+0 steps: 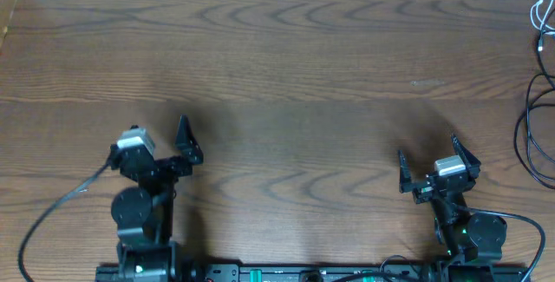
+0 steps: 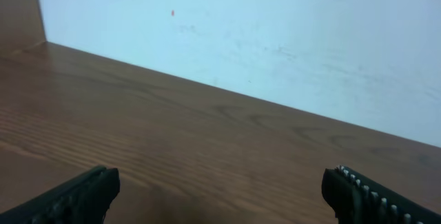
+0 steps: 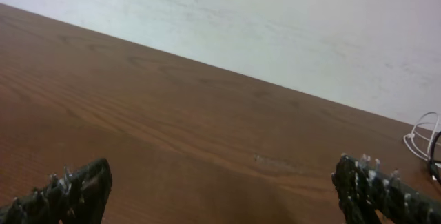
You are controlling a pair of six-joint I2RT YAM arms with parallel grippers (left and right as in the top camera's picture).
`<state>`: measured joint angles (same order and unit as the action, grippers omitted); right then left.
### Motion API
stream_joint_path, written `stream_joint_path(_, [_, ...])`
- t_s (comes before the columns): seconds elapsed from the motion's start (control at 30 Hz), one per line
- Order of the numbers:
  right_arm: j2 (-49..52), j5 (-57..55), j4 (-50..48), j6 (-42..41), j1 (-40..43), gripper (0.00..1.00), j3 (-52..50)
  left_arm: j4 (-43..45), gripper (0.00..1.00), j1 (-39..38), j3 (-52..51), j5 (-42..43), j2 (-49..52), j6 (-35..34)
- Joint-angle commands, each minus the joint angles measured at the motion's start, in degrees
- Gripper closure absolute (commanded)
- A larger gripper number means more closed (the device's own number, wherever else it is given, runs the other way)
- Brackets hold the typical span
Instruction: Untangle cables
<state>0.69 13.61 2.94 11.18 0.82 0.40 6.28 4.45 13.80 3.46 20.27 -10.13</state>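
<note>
**Both tools wide and empty, cables off at the right edge**

The left tool point(image 2: 220, 193) stands spread wide over the wood with nothing between its jaws. The right tool point(image 3: 220, 182) is spread just as wide and grips nothing either. Both sit near the front of the desk point(image 1: 286, 56), well apart from each other. The cables lie at the desk's right edge, well apart from either tool. A white cable point(image 1: 543, 17) lies toward the back. The black cables point(image 1: 526, 134) loop nearer the front, partly cut off by the frame.

Probably lab bench: wood-grain table point(image 1: 277, 56), plain white wall point(image 2: 275, 31).
</note>
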Motion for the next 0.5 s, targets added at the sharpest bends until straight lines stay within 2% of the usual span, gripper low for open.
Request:
stream_joint_path(0.0, [-0.31,-0.15,0.31,-0.39,-0.87,0.01,-0.09,0.28,0.00,0.15,-3.30,-1.62,-5.16,1.55])
stream_joint_path(0.33, [-0.31,-0.15,0.28,-0.39,-0.87,0.01,-0.09,0.26,0.00,0.15,-12.39,-3.08,-18.27,2.01])
stream_joint_path(0.47, [-0.31,-0.15,0.28,-0.42,-0.85,0.01,-0.09,-1.62,0.00,0.15,-13.57,-3.13,-20.09,2.99])
